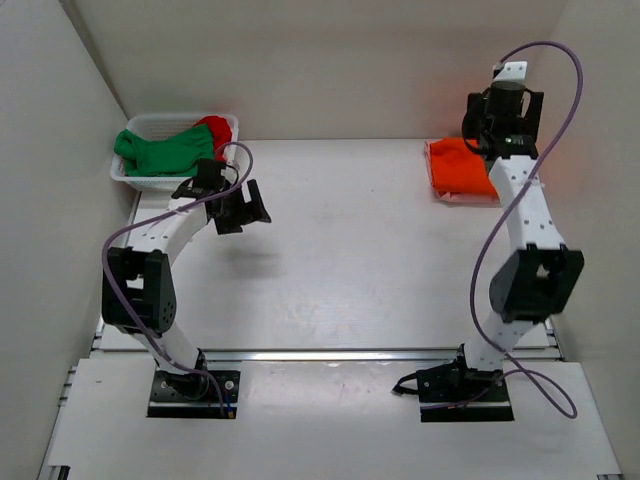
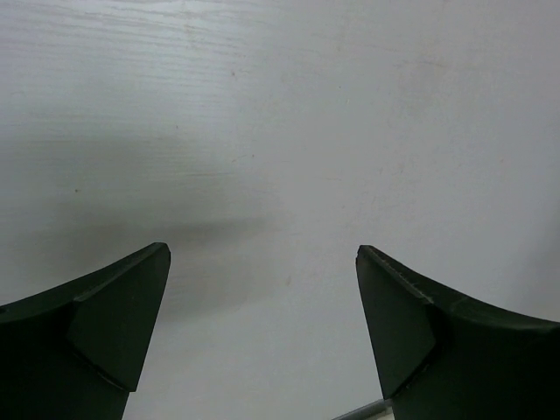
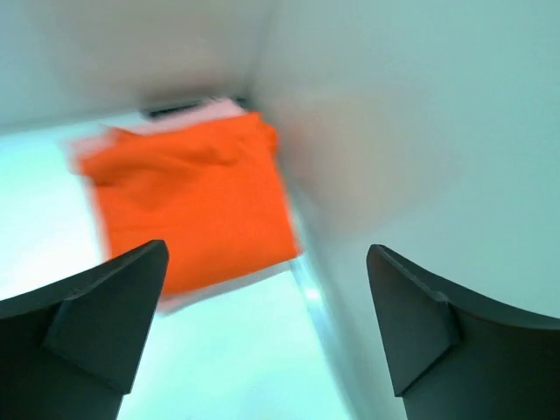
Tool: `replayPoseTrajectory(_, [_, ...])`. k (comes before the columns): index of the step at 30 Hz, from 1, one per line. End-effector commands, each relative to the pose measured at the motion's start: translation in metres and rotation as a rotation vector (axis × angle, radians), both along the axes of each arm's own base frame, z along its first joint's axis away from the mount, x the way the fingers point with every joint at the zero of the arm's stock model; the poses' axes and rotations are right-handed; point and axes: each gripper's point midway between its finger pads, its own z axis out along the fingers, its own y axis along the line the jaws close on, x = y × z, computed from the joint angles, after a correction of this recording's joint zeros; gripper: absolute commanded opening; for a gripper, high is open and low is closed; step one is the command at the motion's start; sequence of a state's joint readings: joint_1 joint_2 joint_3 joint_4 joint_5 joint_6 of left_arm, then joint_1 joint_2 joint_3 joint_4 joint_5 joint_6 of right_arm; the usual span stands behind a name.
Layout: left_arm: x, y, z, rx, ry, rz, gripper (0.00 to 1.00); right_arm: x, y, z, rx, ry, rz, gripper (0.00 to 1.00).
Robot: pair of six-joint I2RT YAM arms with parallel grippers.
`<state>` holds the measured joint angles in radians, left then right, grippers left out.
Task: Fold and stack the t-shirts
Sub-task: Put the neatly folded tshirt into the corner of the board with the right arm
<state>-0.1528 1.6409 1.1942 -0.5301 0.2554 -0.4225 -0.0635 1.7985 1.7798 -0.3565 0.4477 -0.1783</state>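
A folded bright orange t-shirt (image 1: 461,168) lies at the far right of the table on top of a pale salmon pink t-shirt (image 1: 462,199) whose edge shows beneath it. The right wrist view shows the orange shirt (image 3: 197,197) with the pink edge (image 3: 219,289) below. A green t-shirt (image 1: 165,152) and a red t-shirt (image 1: 214,127) lie crumpled in the white basket (image 1: 135,181). My left gripper (image 1: 245,207) is open and empty above bare table (image 2: 280,157), just in front of the basket. My right gripper (image 3: 262,262) is open and empty, raised beside the folded stack.
White walls close in the table on the left, back and right; the right wall (image 3: 420,131) stands close to my right gripper. A metal rail (image 1: 330,354) runs along the table's near edge.
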Motion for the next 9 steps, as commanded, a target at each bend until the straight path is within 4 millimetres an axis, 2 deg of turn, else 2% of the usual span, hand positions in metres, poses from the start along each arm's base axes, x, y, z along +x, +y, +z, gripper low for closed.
replayPoseTrajectory(1, [-0.051,-0.006,-0.024,0.042,0.215,-0.169,0.99,-0.043,0.052,-0.022,0.070,0.086,-0.015,0.99])
replayPoseTrajectory(3, [-0.079,-0.012,-0.033,0.043,0.248,-0.245,0.99,-0.066,0.073,-0.039,0.091,0.153,0.018,0.99])
replayPoseTrajectory(4, [-0.086,-0.015,-0.033,0.023,0.245,-0.258,0.99,-0.077,0.085,-0.067,0.083,0.226,0.049,0.99])
replayPoseTrajectory(5, [-0.093,-0.015,-0.034,0.023,0.220,-0.261,0.99,-0.095,0.100,-0.081,0.063,0.265,0.079,0.99])
replayPoseTrajectory(6, [-0.104,-0.012,-0.036,0.012,0.209,-0.274,0.99,-0.106,0.104,-0.080,0.054,0.260,0.082,0.99])
replayPoseTrajectory(7, [-0.117,-0.013,-0.042,-0.017,0.231,-0.298,0.98,-0.123,0.112,-0.092,0.061,0.275,0.091,0.99])
replayPoseTrajectory(8, [-0.112,-0.014,-0.032,-0.036,0.191,-0.295,0.98,-0.139,0.118,-0.112,0.074,0.317,0.095,0.99])
replayPoseTrajectory(9, [-0.112,-0.010,-0.028,-0.031,0.177,-0.283,0.98,-0.151,0.126,-0.112,0.104,0.320,0.133,0.99])
